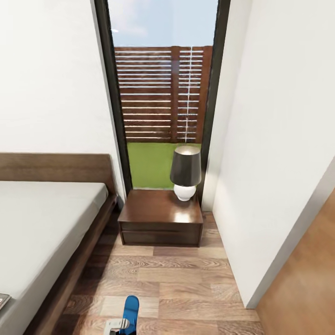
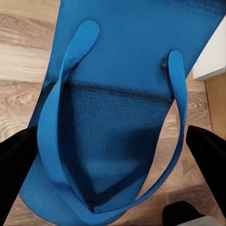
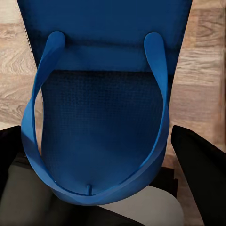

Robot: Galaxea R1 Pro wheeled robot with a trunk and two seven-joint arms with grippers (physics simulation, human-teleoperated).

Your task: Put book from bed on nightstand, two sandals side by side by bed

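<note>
Carrying one sandal [image 2: 117, 103] in the left tool [image 2: 113, 155] and another sandal [image 3: 103, 117] in the right tool [image 3: 103, 160], fingers closed around each, ready for setting beside the bed [image 1: 42, 218].

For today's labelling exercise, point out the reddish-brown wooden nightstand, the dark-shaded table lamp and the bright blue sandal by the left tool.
Reddish-brown wooden nightstand [image 1: 153, 211]: head view, bare top surface.
Dark-shaded table lamp [image 1: 185, 166]: head view, shade.
Bright blue sandal [image 2: 141, 56]: left wrist view, footbed.
</note>
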